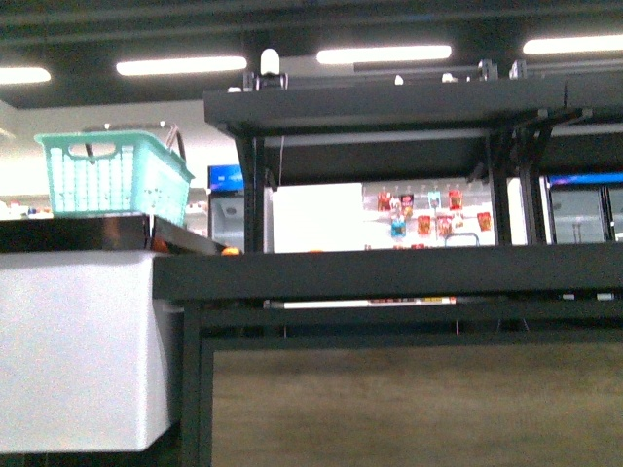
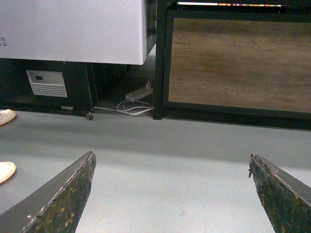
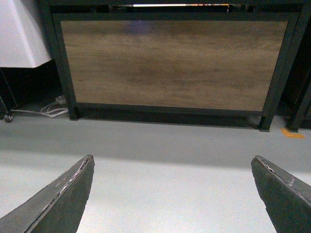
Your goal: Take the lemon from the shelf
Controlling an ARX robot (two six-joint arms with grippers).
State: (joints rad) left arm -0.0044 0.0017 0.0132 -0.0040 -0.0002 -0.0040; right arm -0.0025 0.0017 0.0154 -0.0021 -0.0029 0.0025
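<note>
The lemon is not in view in any frame. The shelf is a black metal rack seen from low down in the front view, so the tops of its trays are hidden. Only two small orange bits peek over the middle tray's edge. The shelf's lower frame shows in the left wrist view and the right wrist view. My left gripper is open and empty, low over the grey floor. My right gripper is open and empty too, facing the shelf's base. Neither arm shows in the front view.
A wood panel fills the shelf's base. A white cabinet stands left of the shelf with a teal basket on top. A power strip with white cables lies on the floor between them. A person's shoes show nearby.
</note>
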